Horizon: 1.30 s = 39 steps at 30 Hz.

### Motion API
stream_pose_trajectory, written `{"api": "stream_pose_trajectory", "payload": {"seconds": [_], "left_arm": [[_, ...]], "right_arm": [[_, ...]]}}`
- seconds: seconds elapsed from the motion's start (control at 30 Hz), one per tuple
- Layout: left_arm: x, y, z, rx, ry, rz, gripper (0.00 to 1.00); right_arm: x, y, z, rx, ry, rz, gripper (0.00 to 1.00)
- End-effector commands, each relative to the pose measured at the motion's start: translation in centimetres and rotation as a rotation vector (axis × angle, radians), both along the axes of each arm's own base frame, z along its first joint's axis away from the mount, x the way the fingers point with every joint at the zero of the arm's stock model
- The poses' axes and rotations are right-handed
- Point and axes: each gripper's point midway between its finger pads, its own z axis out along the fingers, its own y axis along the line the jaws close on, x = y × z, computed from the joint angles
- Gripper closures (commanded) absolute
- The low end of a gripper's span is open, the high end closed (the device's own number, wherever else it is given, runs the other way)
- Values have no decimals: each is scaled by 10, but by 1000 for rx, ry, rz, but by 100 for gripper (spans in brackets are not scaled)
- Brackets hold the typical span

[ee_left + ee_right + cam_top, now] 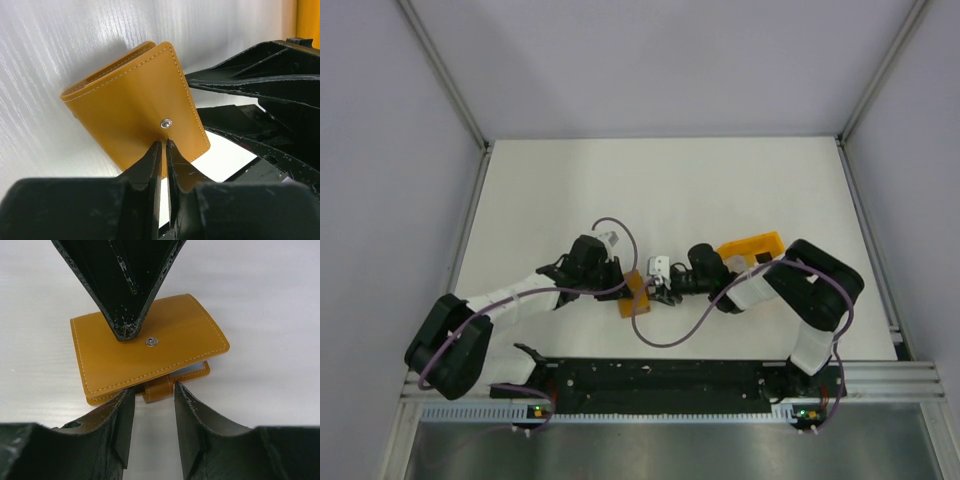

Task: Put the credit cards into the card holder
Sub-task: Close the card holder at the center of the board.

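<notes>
The card holder (150, 352), a small orange wallet with pale stitching, lies folded shut on the white table (720, 190), near its front edge and midway between the two arms. Its flap faces up, with a silver snap stud (150, 342) near the flap's centre. A pale blue sliver, the edge of a light blue card (192, 369), shows between the flap and the lower cover at the wallet's right end. No other card can be made out in any view.

The left gripper (163, 144) has its two fingers pressed together into a single point. That point rests on the flap just beside the stud and grips nothing.

The right gripper (154, 390) faces it from the opposite side with its fingers spread. One black fingertip stands on each side of the wallet's short orange strap tab (157, 386), low over the table at the wallet's near edge. Whether the tips touch the leather cannot be told.

From above, both arms bend inward from their bases so that the grippers meet over the wallet. Purple cables (670, 340) loop from each wrist.
</notes>
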Motion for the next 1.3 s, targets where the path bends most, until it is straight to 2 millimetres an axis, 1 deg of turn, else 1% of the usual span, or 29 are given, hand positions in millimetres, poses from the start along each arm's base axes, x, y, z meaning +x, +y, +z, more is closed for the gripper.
{"api": "stream_pose_trajectory", "payload": {"seconds": [0.0,0.17,0.3,0.47,0.5,0.53,0.63,0.67,0.7,0.77,0.8,0.9,1.03,1.13,1.17,1.27], "left_arm": [[3,1,-2,12,-30,-5,89],[4,11,-7,68,-32,12,93],[4,15,-8,96,-37,16,94],[5,16,-10,109,-35,8,94],[5,16,-11,108,-34,7,94],[5,16,-12,109,-32,10,94],[4,17,-16,114,-28,11,94],[4,17,-17,115,-24,12,95],[4,17,-17,115,-23,12,95],[4,16,-20,115,-15,10,95],[5,16,-21,119,-17,9,95],[6,20,-26,143,-9,32,95],[8,27,-32,172,-1,80,95],[9,31,-38,194,16,103,95],[9,31,-40,199,22,107,95],[10,30,-43,198,30,112,95]], "right_arm": [[-4,7,-4,-46,-10,67,61],[-6,1,-4,-77,-58,88,53],[-5,3,-1,-86,-57,108,52],[-8,12,-5,-84,-3,181,53],[-13,11,-13,-106,33,200,55],[-14,11,-15,-115,47,216,58],[-19,13,-15,-107,74,239,63],[-19,13,-15,-110,76,240,67],[-17,12,-16,-120,79,228,78],[-14,9,-21,-148,78,198,93],[-11,6,-22,-153,78,165,94],[-9,0,-14,-92,37,94,94],[-12,-4,19,106,-14,0,94],[-19,-3,36,210,-14,-2,99],[-20,-3,39,225,-5,-4,99],[-22,-5,57,308,-23,-22,99]]}}
